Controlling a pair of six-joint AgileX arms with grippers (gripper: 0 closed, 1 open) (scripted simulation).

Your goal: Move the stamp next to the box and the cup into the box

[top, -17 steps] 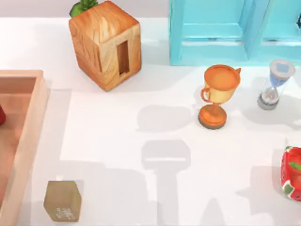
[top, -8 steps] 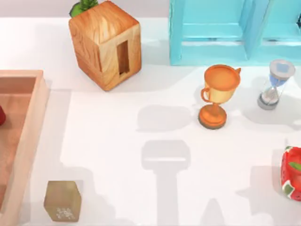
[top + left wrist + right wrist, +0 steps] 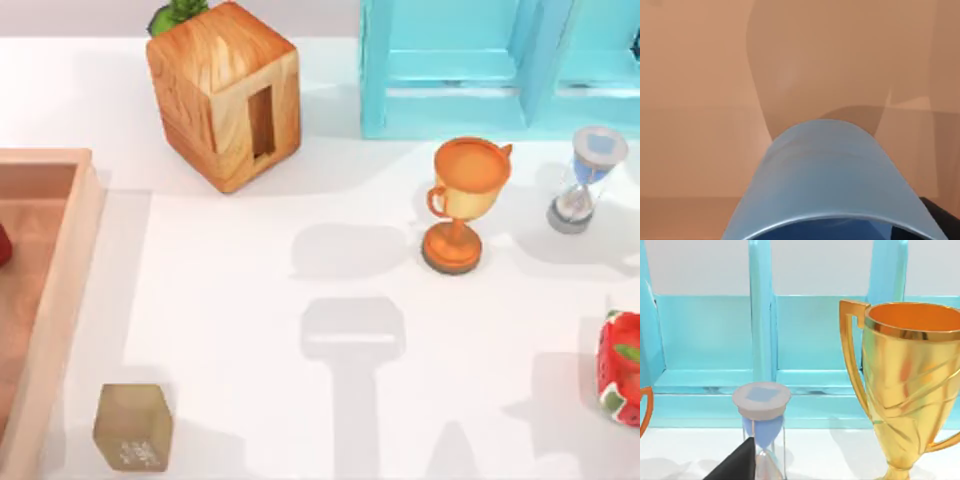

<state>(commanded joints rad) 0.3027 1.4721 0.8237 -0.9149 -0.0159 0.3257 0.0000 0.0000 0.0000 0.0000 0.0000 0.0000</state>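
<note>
The blue cup (image 3: pixel 825 170) looms close in the left wrist view, just above the box's pinkish wooden floor (image 3: pixel 700 100). My left gripper (image 3: pixel 840 232) is shut on the cup, with one dark finger (image 3: pixel 940 222) against its rim. In the top view the box (image 3: pixel 60 290) lies at the left edge. The tan stamp (image 3: pixel 133 427) stands on the table just right of the box's rim, near the front. A dark fingertip (image 3: pixel 737 462) of my right gripper shows in the right wrist view, facing the hourglass and a gold trophy.
A glossy wooden cube with a slot (image 3: pixel 225 92) stands at the back left. An orange trophy (image 3: pixel 460 205), an hourglass (image 3: pixel 585 180) and a turquoise shelf (image 3: pixel 480 65) are at the back right. A red strawberry-patterned thing (image 3: pixel 622 368) sits at the right edge.
The arm's shadow beside the stamp has shrunk and drawn off to the left. The stamp and the other objects have not moved.
</note>
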